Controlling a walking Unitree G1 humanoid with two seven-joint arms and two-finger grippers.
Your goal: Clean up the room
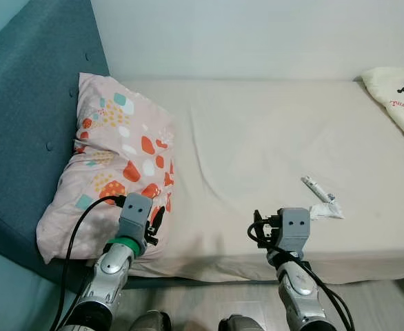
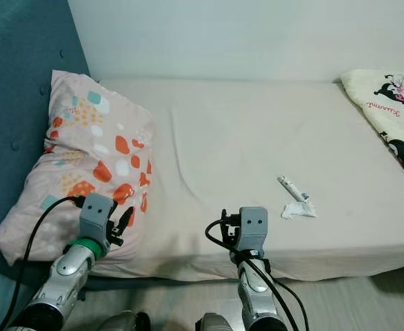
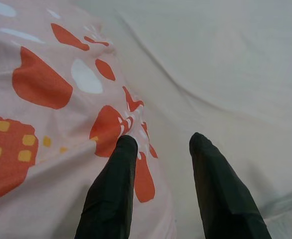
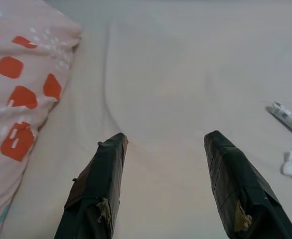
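A bed (image 1: pixel 257 138) with a patterned pillow (image 1: pixel 112 158) at its head end and a printed blanket (image 1: pixel 398 96) at its far corner. Near the front edge lie a small tube (image 1: pixel 314 186) and a crumpled tissue (image 1: pixel 326 210), just beside each other. Left gripper (image 3: pixel 161 144), fingers spread, hovers at the pillow's edge; right gripper (image 4: pixel 166 144), also spread, hovers over the sheet. Best approach is probably to reach the right gripper across and pinch the tissue from above. No containers visible.

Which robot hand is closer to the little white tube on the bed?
The right one. The right gripper is at the bed's front edge, a bit left of the tube. The left gripper is farther off, over by the pillow.
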